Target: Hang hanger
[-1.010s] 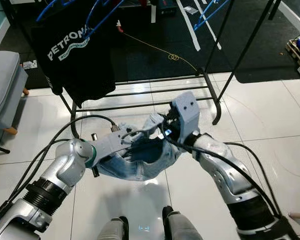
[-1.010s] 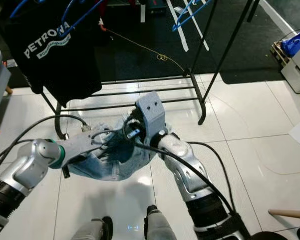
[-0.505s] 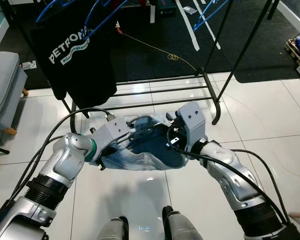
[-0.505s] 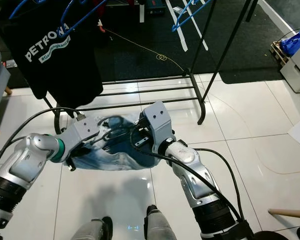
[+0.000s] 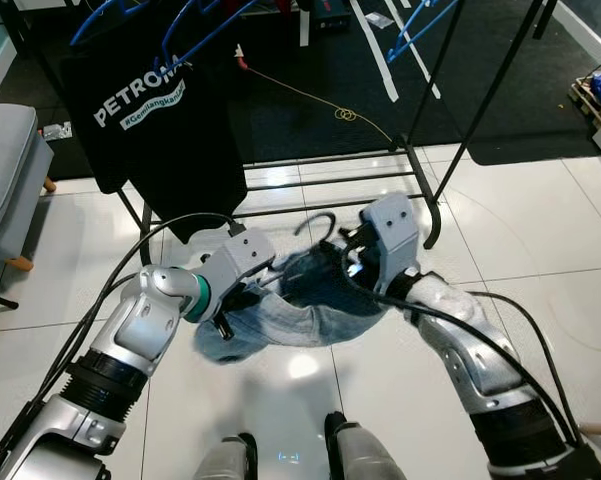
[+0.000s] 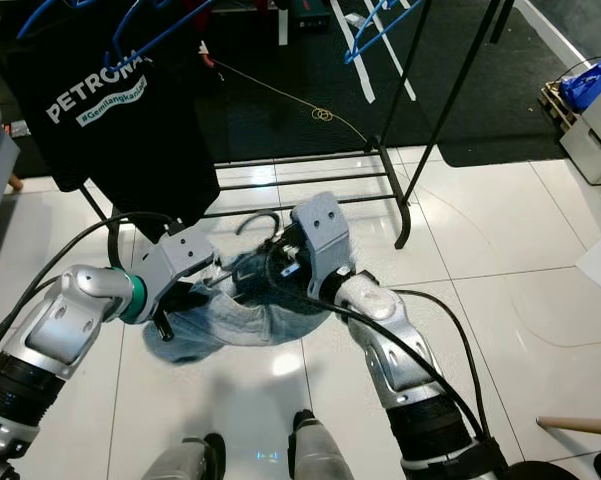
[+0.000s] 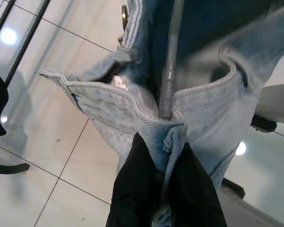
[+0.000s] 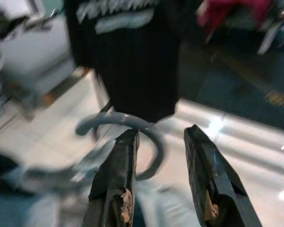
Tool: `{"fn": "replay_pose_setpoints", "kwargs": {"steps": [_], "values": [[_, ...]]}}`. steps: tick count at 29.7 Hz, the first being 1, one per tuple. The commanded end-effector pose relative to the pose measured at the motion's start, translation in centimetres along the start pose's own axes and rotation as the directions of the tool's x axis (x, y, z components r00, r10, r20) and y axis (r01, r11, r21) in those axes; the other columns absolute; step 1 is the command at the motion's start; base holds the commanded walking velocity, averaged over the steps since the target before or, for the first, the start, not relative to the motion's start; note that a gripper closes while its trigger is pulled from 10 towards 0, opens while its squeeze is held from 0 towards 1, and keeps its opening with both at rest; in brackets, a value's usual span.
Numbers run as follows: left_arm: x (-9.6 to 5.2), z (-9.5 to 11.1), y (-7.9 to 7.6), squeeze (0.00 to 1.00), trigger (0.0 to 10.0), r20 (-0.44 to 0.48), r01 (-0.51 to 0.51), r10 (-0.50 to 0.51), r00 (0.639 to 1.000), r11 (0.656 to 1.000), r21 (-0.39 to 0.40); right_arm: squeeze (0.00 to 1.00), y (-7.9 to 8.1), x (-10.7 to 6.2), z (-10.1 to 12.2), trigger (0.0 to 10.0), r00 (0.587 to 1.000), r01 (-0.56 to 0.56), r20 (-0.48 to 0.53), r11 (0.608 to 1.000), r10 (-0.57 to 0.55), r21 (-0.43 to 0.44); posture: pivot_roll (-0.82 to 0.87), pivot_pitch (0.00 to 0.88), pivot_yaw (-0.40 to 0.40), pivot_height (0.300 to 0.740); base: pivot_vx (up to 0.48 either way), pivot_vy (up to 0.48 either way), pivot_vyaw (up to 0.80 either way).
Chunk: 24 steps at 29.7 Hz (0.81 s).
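**Denim and hanger held before the rack**

Denim garment (image 5: pixel 300 305) sags between two silver arms above the white tiled floor (image 5: pixel 540 230), seen from the head camera's left eye. The left gripper (image 5: pixel 242 292) bites into the garment's edge on the robot's left, while the right gripper (image 5: pixel 348 250) sits at its upper right side, just beside the grey hanger hook (image 5: pixel 318 222) that curls up out of the cloth. Beyond stands a black clothes rack (image 5: pixel 432 190), with a black printed T-shirt (image 5: pixel 155 110) hanging from a blue hanger (image 5: pixel 195 30) at its left end.

The right eye view shows the same scene, with a blue bag (image 6: pixel 592 80) at the far right.

In the left wrist view, the black fingers (image 7: pixel 132 194) are clamped tight on a fold of the pale denim, a grey hanger rod (image 7: pixel 169 71) running up through the waistband.

In the right wrist view, blurred, the fingers (image 8: pixel 114 184) stand apart, the hook's curve lying just beyond their tips and in front of the black shirt.
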<state>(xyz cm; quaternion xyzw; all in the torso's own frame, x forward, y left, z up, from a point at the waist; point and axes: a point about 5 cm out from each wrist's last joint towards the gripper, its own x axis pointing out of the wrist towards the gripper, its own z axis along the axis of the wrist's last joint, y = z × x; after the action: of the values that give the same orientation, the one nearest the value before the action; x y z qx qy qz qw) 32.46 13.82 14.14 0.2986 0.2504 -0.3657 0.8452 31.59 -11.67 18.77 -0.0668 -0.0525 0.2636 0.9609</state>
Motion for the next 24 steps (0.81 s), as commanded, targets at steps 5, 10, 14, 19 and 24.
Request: {"fn": "replay_pose_setpoints", "kwargs": {"steps": [5, 10, 14, 19, 24], "values": [[-0.3, 0.5, 0.5, 0.00, 0.0, 0.064, -0.037, 0.034, 0.997, 0.999, 0.036, 0.00, -1.8, -1.3, 1.8, 10.0, 0.990, 0.034, 0.137, 0.999, -0.038, 0.027, -0.06, 0.156, 0.068, 0.740, 0.000, 0.000, 0.00], [-0.6, 1.2, 1.0, 0.00, 0.0, 0.142, -0.096, 0.083, 0.986, 0.992, 0.087, 0.00, -3.1, -2.4, 3.1, 10.0, 0.972, 0.055, 0.227, 0.996, -0.068, 0.066, -0.06, 0.153, 0.068, 0.740, 0.000, 0.000, 0.00], [-0.7, 1.4, 1.2, 0.00, 0.0, 0.174, -0.107, 0.090, 0.981, 0.990, 0.090, 0.00, -3.6, -2.8, 3.5, 10.0, 0.965, 0.054, 0.252, 0.994, -0.075, 0.091, -0.06, 0.153, 0.067, 0.740, 0.000, 0.000, 0.00], [-1.4, 2.0, 1.8, 0.00, 0.0, 0.278, -0.114, 0.089, 0.956, 0.991, 0.075, 0.00, -4.7, -4.6, 3.4, 10.0, 0.972, -0.086, 0.225, 0.994, 0.071, 0.060, -0.07, 0.147, 0.068, 0.740, 0.000, 0.000, 0.00], [-1.7, 2.3, 2.0, 0.00, 0.0, 0.307, -0.081, 0.070, 0.949, 0.996, 0.024, 0.00, -4.7, -5.6, 2.6, 10.0, 0.968, -0.210, 0.151, 0.976, 0.200, 0.055, -0.07, 0.142, 0.068, 0.740, 0.000, 0.000, 0.00]]}}
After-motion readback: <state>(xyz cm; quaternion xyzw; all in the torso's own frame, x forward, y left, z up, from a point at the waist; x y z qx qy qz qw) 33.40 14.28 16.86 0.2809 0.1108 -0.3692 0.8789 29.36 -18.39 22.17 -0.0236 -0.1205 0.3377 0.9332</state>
